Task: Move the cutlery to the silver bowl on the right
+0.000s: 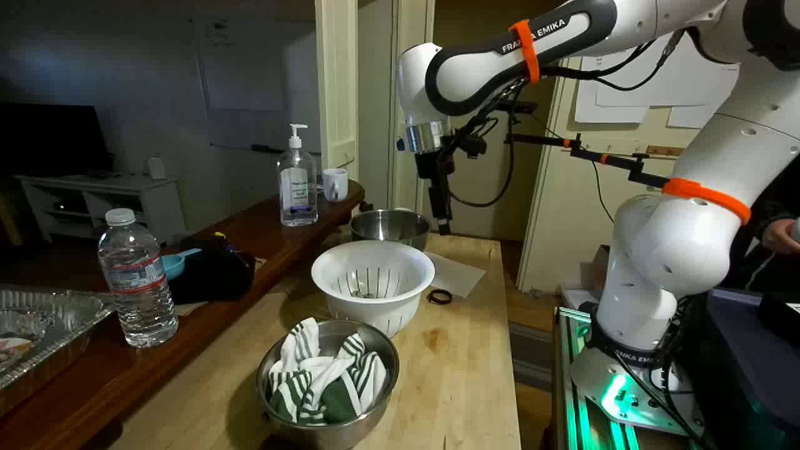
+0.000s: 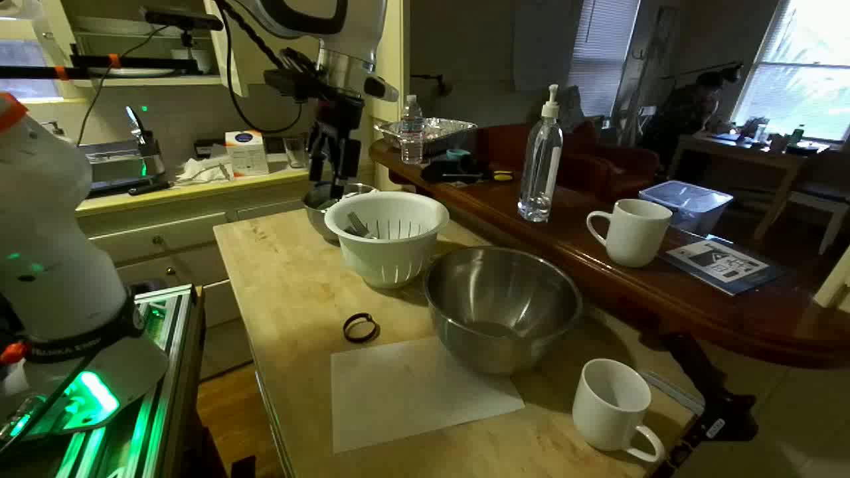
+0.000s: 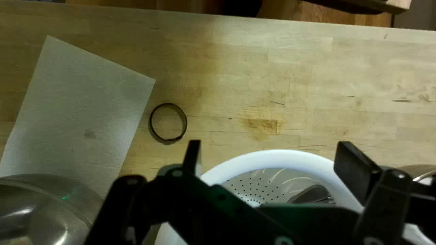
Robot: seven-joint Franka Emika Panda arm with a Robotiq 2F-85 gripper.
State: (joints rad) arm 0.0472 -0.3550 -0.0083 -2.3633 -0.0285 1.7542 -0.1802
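Note:
The cutlery lies inside the white ribbed colander. Some grey handles (image 2: 358, 226) show in an exterior view, and part of the cutlery (image 3: 311, 194) shows in the wrist view; the rest is hidden. The colander (image 2: 392, 255) stands between two steel bowls. The silver bowl (image 2: 503, 305) is plain, shiny and empty, beside the colander. It also shows at the lower left in the wrist view (image 3: 44, 211) and behind the colander in an exterior view (image 1: 389, 228). My gripper (image 3: 270, 154) is open with nothing between its fingers. It hangs above the table near the colander (image 1: 403, 312).
A steel bowl (image 1: 328, 431) holds green-and-white striped cloth (image 1: 340, 381). A paper sheet (image 2: 418, 392) and black ring (image 2: 360, 328) lie on the table. A white mug (image 2: 611, 405) stands near the silver bowl. A raised ledge holds a pump bottle (image 1: 298, 187) and water bottle (image 1: 137, 281).

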